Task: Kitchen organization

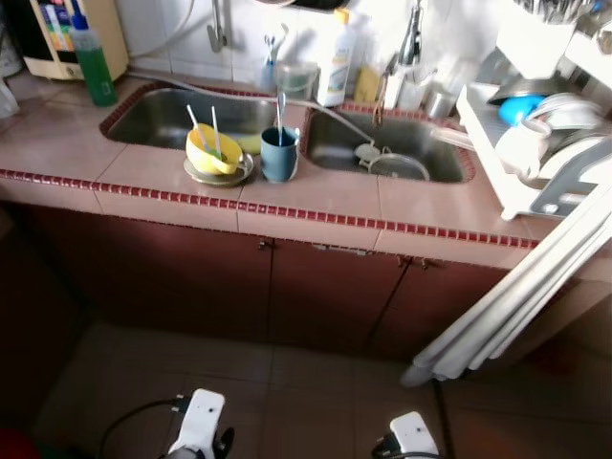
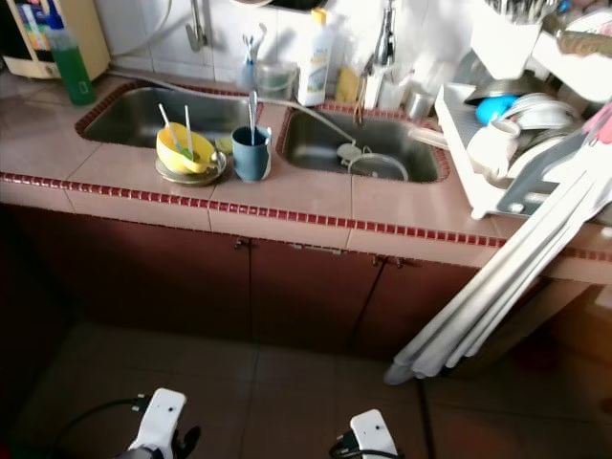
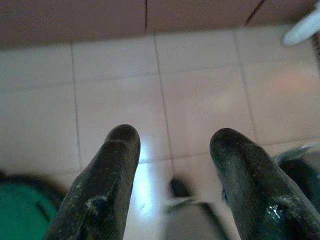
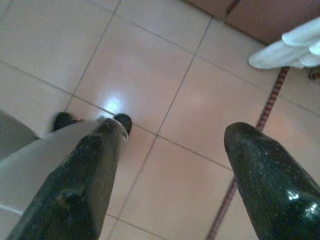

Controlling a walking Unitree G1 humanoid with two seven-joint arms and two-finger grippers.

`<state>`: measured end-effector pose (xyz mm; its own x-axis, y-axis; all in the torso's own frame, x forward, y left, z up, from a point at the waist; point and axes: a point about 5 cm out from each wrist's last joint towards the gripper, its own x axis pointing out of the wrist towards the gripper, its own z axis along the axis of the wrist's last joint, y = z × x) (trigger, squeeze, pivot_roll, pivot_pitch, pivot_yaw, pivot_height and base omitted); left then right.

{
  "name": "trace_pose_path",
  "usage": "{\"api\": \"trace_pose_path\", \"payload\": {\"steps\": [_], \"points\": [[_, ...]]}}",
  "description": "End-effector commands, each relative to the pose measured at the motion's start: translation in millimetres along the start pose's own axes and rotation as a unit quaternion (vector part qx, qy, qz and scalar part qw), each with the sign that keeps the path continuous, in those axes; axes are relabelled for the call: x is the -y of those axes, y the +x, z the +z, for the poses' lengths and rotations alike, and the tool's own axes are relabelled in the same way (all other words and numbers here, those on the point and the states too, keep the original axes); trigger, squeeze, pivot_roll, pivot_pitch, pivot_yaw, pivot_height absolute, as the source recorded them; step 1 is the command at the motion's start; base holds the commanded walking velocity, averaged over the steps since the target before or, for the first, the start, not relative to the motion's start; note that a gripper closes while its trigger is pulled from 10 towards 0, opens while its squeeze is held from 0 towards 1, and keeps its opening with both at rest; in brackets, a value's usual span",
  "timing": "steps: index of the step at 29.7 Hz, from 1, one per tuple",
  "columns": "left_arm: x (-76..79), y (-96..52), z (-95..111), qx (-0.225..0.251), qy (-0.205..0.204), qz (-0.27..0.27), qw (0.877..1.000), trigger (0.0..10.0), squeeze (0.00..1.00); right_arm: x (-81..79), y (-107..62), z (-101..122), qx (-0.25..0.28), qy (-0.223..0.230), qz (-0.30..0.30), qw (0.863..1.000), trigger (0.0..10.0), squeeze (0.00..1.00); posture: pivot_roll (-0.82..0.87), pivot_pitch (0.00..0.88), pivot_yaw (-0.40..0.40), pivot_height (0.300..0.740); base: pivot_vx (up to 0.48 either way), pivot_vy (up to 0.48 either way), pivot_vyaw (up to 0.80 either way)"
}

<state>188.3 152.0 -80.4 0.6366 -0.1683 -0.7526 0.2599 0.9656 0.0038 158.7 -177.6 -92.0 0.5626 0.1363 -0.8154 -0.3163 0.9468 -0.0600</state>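
Up across the top half of the head views ran a tiled counter (image 1: 316, 206) with a red bead edge and two steel basins sunk into it; the left basin (image 1: 163, 120) sat in the upper left, the right basin (image 1: 335, 143) just right of centre. Between them, on the counter's front strip, a yellow bowl (image 1: 212, 151) with two white utensils leaning in it rested on a metal plate (image 1: 220, 174); just beside it on the right stood a blue cup (image 1: 278, 154) with a utensil upright inside. A round lid (image 1: 399, 166) lay in the right basin. A green bottle (image 1: 95, 67) stood at the upper left corner; a white bottle (image 1: 336, 65) stood behind the basins, top centre. A white dish rack (image 1: 521, 143) with plates and a blue item filled the upper right; a bundle of white slats (image 1: 516, 296) leaned from it down to the floor (image 1: 306, 382) at lower right. Dark cupboard doors (image 1: 210, 277) crossed the middle.

Both arms hung low at the bottom edge; the left gripper (image 3: 172, 145) pointed at floor tiles, fingers parted and holding nothing; the right gripper (image 4: 172, 142) likewise hung over tiles, fingers wide apart and bare.
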Motion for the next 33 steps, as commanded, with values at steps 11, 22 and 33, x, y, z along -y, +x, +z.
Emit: {"api": "trace_pose_path", "payload": {"steps": [11, 22, 33], "points": [[-5.1, -0.9, 0, 0.001, 0.018, 0.003, 1.0, 10.0, 0.0, -1.4, 0.4, 1, 0.002, -0.003, 0.004, 1.0, 10.0, 0.0, -0.14, 0.017, -0.064, 0.74, 0.0, 0.0, 0.0], [-6.4, -1.5, -1, 0.003, 0.009, 0.007, 1.0, 10.0, 0.0, -0.5, 1.1, 3, 0.001, -0.003, 0.0, 1.0, 10.0, 0.0, -0.13, 0.028, -0.068, 0.74, 0.0, 0.0, 0.0], [-1.1, 3.7, 22, 0.048, 0.014, -0.005, 0.999, 10.0, 0.0, -1.4, 4.2, 16, 0.025, -0.011, 0.001, 1.0, 10.0, 0.0, -0.14, 0.033, -0.068, 0.74, 0.0, 0.0, -0.44]]}}
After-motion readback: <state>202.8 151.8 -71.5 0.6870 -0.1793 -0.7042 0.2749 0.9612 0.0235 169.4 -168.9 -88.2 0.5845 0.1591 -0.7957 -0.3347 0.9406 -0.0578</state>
